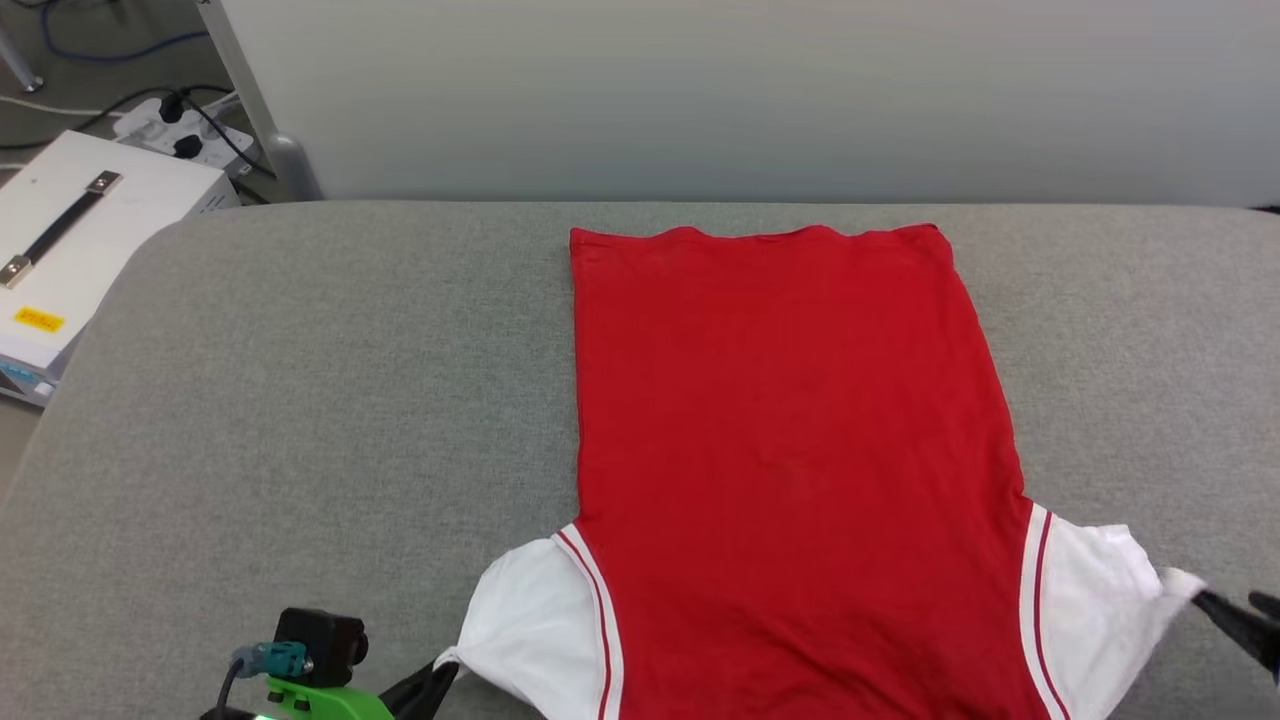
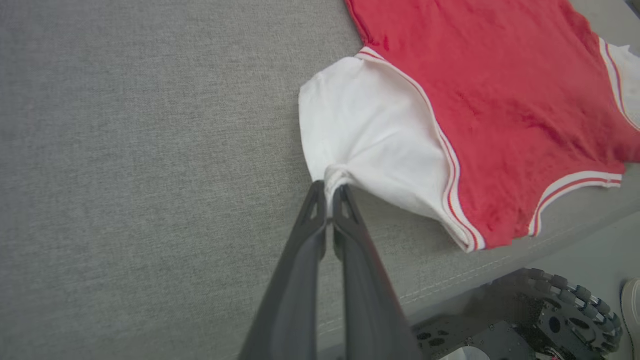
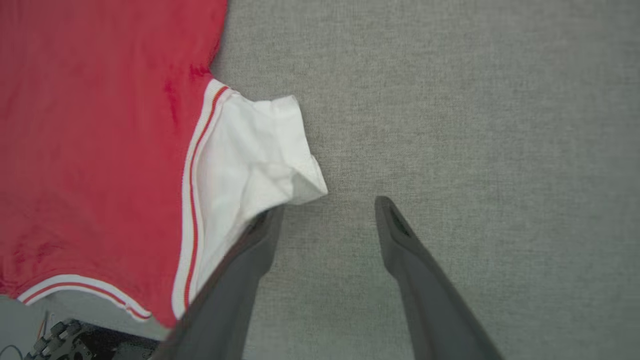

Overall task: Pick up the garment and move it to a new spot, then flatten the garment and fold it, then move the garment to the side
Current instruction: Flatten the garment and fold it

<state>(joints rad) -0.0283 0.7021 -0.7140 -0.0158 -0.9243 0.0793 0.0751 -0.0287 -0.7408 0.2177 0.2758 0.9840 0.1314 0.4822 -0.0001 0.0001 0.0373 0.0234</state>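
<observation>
While the red jersey point(image 1: 790, 430) is lying flat, plain back up, on the grey padded table point(image 1: 300, 400), you are looking at two tools working at its sleeves. The left tool point(image 2: 329, 192) is pinching the tip of the jersey's left-hand white sleeve point(image 2: 365, 130), its fingers closed tight on a small bunch of cloth. The right tool point(image 3: 329, 207) is standing wide and gripping nothing. One of its fingers is lying at the edge of the jersey's right-hand white sleeve point(image 3: 250, 155), and the other is sitting clear of the jersey over bare table. The jersey's hem is pointing away from the robot. A white box with a black handle point(image 1: 80, 230) is sitting well to the left of the jersey, beyond the table's edge.
</observation>
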